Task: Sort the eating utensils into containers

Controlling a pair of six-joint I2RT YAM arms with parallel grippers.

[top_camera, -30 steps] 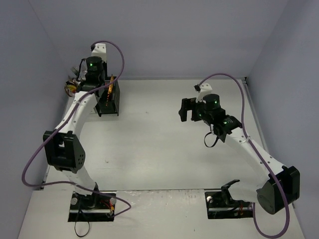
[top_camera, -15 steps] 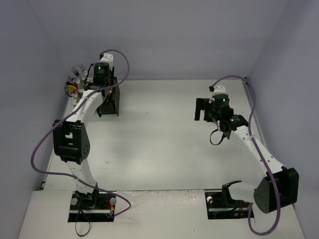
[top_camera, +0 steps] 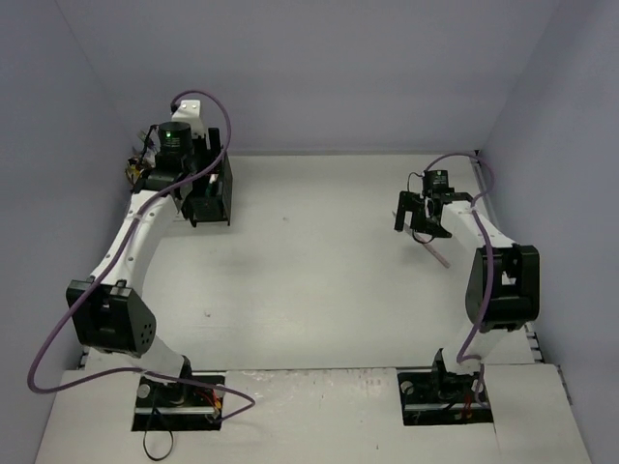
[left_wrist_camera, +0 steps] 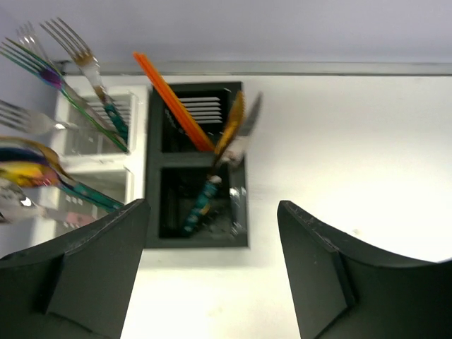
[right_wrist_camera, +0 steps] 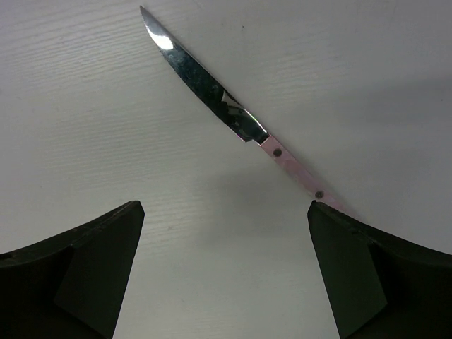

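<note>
In the left wrist view the black container [left_wrist_camera: 154,176] stands just beyond my open left gripper [left_wrist_camera: 212,265], which has nothing between its fingers. Orange chopsticks [left_wrist_camera: 173,99], a gold utensil [left_wrist_camera: 232,126], a silver knife and a teal-handled piece [left_wrist_camera: 200,206] stand in it. Beside it on the left is the white container [left_wrist_camera: 138,127], with forks [left_wrist_camera: 78,53] and spoons in it. A pink-handled knife [right_wrist_camera: 293,169] lies flat on the table. My right gripper [right_wrist_camera: 226,272] hovers open over it, and the handle's end runs past the right fingertip [right_wrist_camera: 353,254].
From above, the black container [top_camera: 221,198] [top_camera: 196,191] sits at the back left by the wall, with my left gripper on it. The knife [top_camera: 437,255] and my right gripper [top_camera: 419,220] are near the right wall. The table's right edge is close.
My left gripper has opened above the black container and its wrist has shifted left. My right gripper has moved right and down, its arm folding up, and now stands over the knife.
</note>
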